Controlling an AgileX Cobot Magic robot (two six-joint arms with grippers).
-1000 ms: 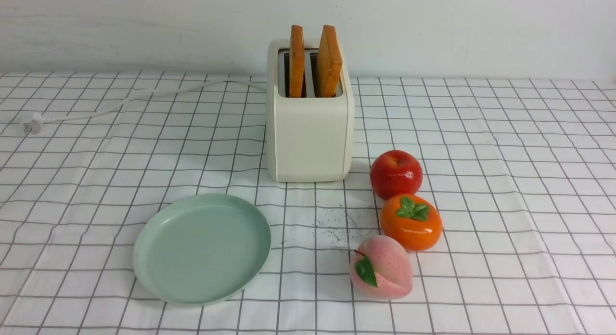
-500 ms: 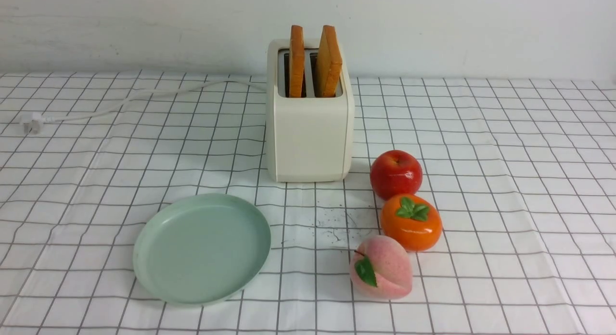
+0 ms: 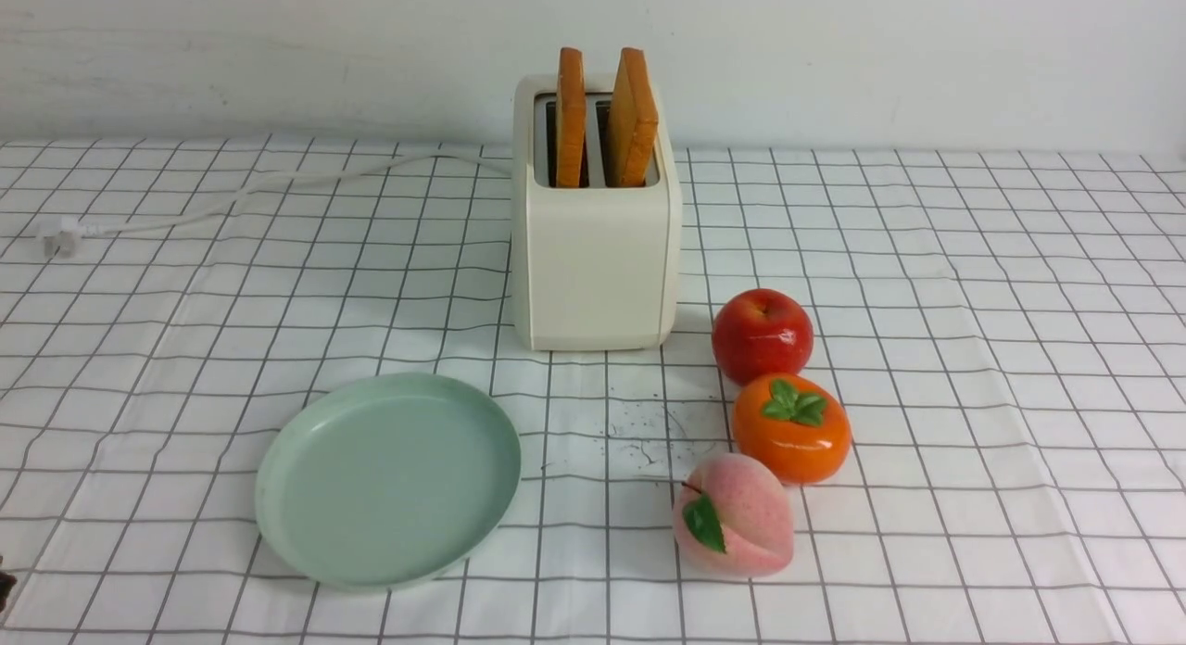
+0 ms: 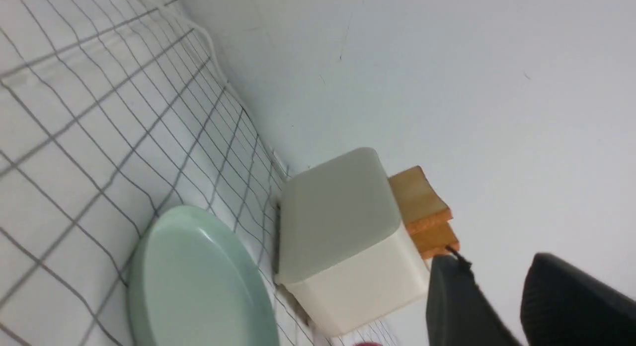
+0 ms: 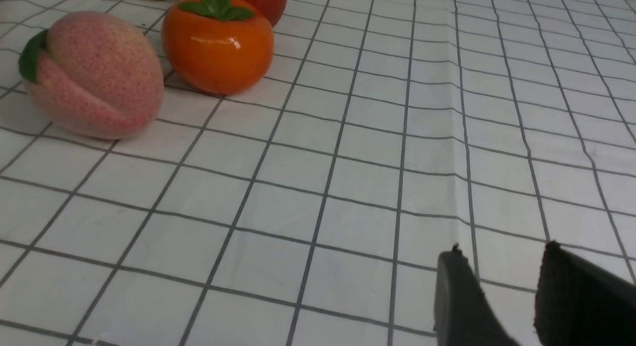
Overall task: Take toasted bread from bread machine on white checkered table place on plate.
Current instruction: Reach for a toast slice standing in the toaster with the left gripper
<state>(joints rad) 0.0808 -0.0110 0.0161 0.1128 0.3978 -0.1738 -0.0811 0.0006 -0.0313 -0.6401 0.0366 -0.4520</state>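
Observation:
The cream-white bread machine (image 3: 595,256) stands at the back middle of the white checkered table (image 3: 973,348). Two slices of toasted bread stand upright in its slots, the left slice (image 3: 571,117) and the right slice (image 3: 633,117). The mint-green plate (image 3: 389,480) lies empty in front of it, to the left. In the left wrist view my left gripper (image 4: 494,259) is open and empty in the air, with the bread machine (image 4: 343,226), toast (image 4: 422,207) and plate (image 4: 198,281) beyond it. My right gripper (image 5: 502,249) is open and empty, low over bare cloth.
A red apple (image 3: 762,335), an orange persimmon (image 3: 792,427) and a pink peach (image 3: 734,515) lie in a row right of the bread machine. The white cord (image 3: 232,196) and its plug (image 3: 60,239) trail to the back left. A white wall runs behind the table.
A small dark piece of the left arm has appeared at the bottom left edge of the front view. Nothing on the table has moved.

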